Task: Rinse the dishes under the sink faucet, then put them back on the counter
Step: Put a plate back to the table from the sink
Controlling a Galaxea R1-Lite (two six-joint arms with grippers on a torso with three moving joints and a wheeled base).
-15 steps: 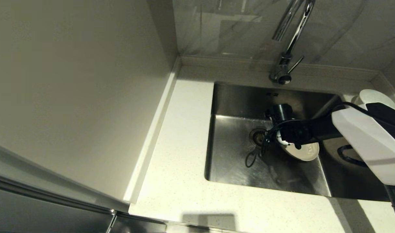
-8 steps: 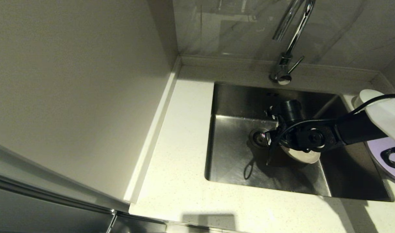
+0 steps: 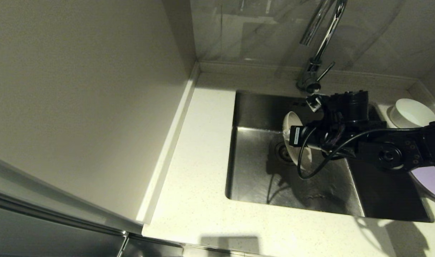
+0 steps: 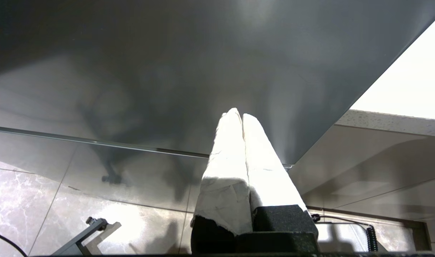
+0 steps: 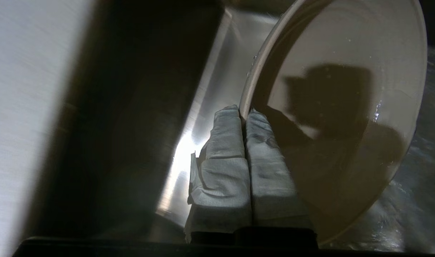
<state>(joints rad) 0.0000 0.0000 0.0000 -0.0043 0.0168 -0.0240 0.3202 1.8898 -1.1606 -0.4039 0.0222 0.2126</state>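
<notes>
Speckled white desk (image 3: 199,178) around a steel sink (image 3: 260,178), with the cream plate held on edge inside the basin.

Largest first: the sink sits below the chrome faucet (image 3: 315,67), whose spout is cut off by the top of the head view, and no water can be seen running. The right end effector (image 3: 305,140) is clamped narrow on the rim of the plate (image 3: 292,142), which stands nearly upright over the drain (image 3: 283,151) (droplets show on its face in the wrist view). The lavender plate (image 3: 431,180) and white bowl (image 3: 413,112) wait on the desk at the right. The left end effector (image 4: 240,117), fingers pressed together and holding nothing, hangs parked in front of the worktop. To rinse well, I would keep the grip firm, since a wet rim may slip, and bring the plate's face under the spout, tilted so water drains into the basin.
</notes>
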